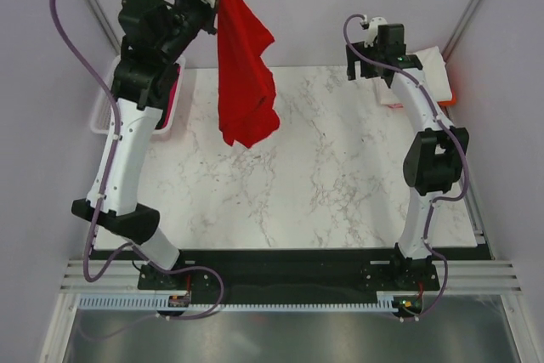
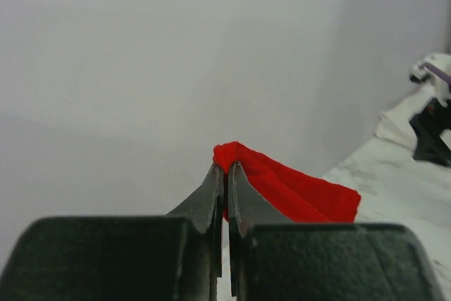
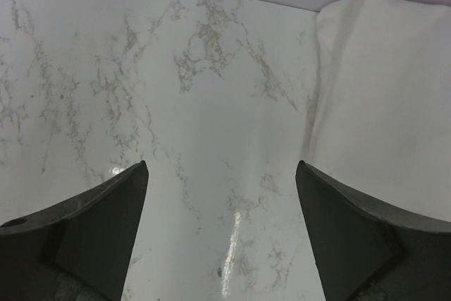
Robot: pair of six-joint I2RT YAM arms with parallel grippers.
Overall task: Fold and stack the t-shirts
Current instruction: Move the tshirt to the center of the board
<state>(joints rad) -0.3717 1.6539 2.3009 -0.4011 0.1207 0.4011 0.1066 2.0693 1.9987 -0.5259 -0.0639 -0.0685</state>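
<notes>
Worktop (image 1: 340, 201): pale marble-patterned slab with grey veins is gleaming under the lights, with plain lilac-grey walls closing it in.
Red t-shirt (image 1: 245, 82): soft matte cloth is hanging in the air over the far left part of the worktop, bunched into a long crumpled drape. Its long axis is running straight down from the pinch. I cannot tell whether the bottom edge is touching the slab.
Left end effector (image 2: 226, 168): two dark fingers are pressing together on a wad of the red cloth at its top, and the arm is reaching high.
Right end effector (image 3: 222, 167): fingers are standing wide apart with nothing between them, pointing down at bare worktop on the far right.
White t-shirt (image 3: 380, 103): smooth folded cloth is lying flat just to the right of the Right end effector, and an orange t-shirt (image 1: 448, 98) is peeking out beneath it at the corner.
Basket (image 1: 100, 116): white plastic lattice is sitting at the far left edge, with a magenta t-shirt (image 1: 172, 95) showing inside behind the left arm.
Coming move: I am judging that the hanging shirt is needing to be spread flat. Its free cloth is dangling well apart to the left of the empty fingers, so the right arm is looking at a leftward reach for a lower corner.
</notes>
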